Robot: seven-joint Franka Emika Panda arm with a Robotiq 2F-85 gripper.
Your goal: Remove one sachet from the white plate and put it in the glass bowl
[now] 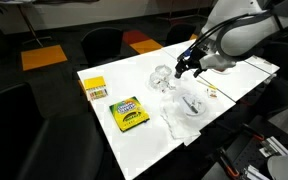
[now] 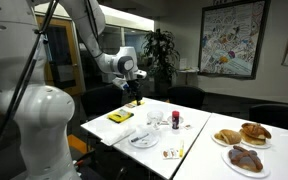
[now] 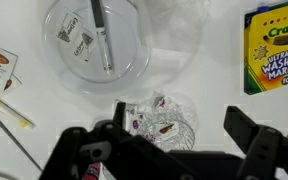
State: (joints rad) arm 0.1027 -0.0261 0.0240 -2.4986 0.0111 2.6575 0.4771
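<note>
The white plate (image 3: 130,48) lies at the top of the wrist view with a few sachets (image 3: 79,40) and a dark stick on it; it also shows in both exterior views (image 1: 196,110) (image 2: 136,141). The glass bowl (image 3: 188,110) sits just below the plate, with small sachets (image 3: 166,128) lying in it. In an exterior view the glass bowl (image 1: 162,78) stands beside the plate. My gripper (image 3: 179,122) hangs over the bowl, open, with nothing between its fingers. It shows above the table in both exterior views (image 1: 189,66) (image 2: 134,90).
A yellow Crayola marker box (image 3: 275,50) (image 1: 129,113) lies near the bowl. A small yellow box (image 1: 94,88) sits farther off. A crumpled wrapper (image 1: 174,122) is by the plate. A red-and-white bottle (image 2: 176,120) and plates of pastries (image 2: 242,135) stand on the table.
</note>
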